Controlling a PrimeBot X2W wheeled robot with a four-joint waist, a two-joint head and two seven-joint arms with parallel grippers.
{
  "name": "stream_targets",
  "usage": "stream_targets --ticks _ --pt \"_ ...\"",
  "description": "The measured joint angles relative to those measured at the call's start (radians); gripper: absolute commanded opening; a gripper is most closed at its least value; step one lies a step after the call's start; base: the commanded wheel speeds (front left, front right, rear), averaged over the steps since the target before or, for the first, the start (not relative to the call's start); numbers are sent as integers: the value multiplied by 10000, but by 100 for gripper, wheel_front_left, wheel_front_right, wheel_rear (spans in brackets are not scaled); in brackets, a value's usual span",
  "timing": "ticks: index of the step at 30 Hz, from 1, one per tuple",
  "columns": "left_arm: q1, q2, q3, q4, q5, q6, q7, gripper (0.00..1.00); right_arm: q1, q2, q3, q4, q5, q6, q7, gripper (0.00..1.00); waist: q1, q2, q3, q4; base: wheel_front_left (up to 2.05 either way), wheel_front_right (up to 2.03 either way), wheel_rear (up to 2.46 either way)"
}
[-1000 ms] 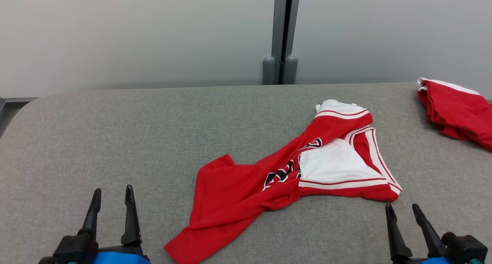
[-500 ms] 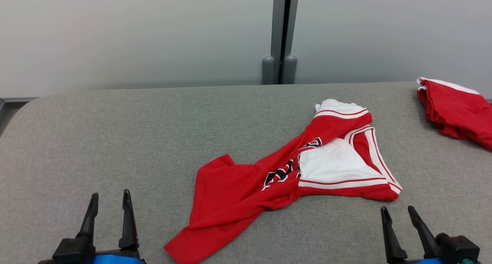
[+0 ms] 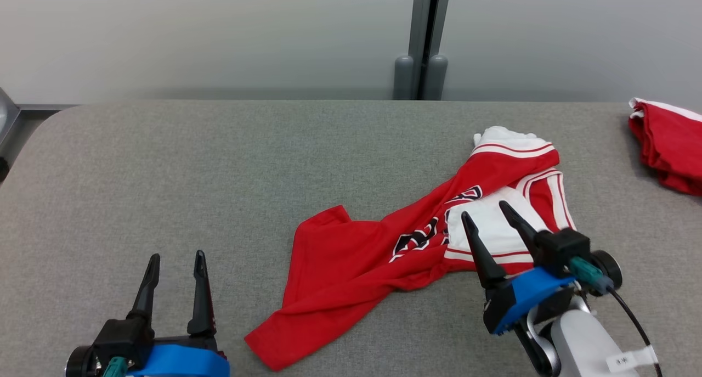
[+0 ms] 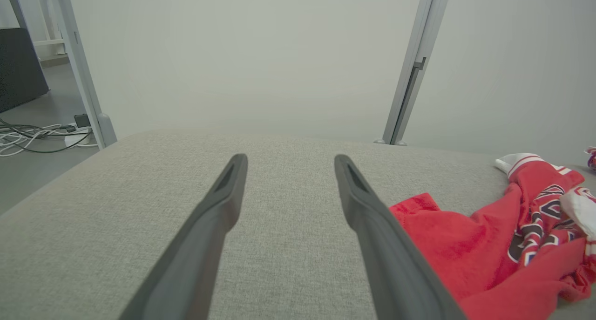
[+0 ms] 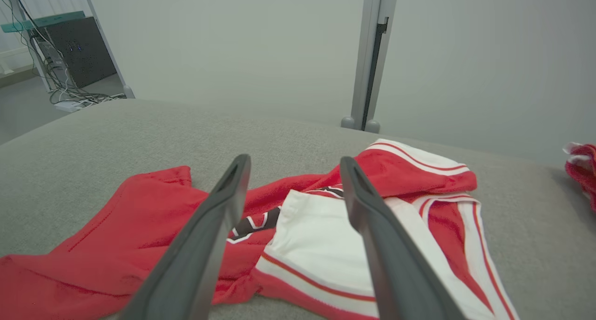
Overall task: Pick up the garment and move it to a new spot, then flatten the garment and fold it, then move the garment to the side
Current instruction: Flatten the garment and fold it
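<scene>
Poised over white panel of the garment [image 3: 351, 256] with right gripper [image 3: 485, 209], jaws wide; left gripper [image 3: 177, 254] near left, likewise wide, empty.

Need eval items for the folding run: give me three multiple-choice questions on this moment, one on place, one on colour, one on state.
1. The right claw points at:
A. the white panel of the garment
B. a blue towel
C. a cup

2. The garment's main colour:
A. blue
B. red
C. green

3. State of the left claw:
A. shut on the garment
B. open and empty
C. shut and empty

Answers:
1 A, the right wrist view shows its fingers framing the white panel.
2 B, the cloth is red with white trim.
3 B, its fingers stand apart over the bare table.
</scene>
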Motion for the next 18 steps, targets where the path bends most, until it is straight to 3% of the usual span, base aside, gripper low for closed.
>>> stream_targets --ticks 5,16,17,18 --pt "-457 -2 -291 115 -157 -4 0 100 -1516 52 144 1582 -424 0 683 100 1 0 406 399 0 0 0" --pt "-695 -4 -667 151 -395 119 0 100 -2685 132 -675 4525 -1164 2 499 100 1 1 962 1024 0 0 0" --pt "-711 -4 -700 146 -422 127 0 100 -2765 144 -759 4721 -1177 0 479 51 1 0 1001 1042 0 0 0" --pt "-722 -2 -729 144 -431 127 0 100 -2809 159 -859 4849 -1177 2 334 27 1 1 1031 1057 0 0 0"
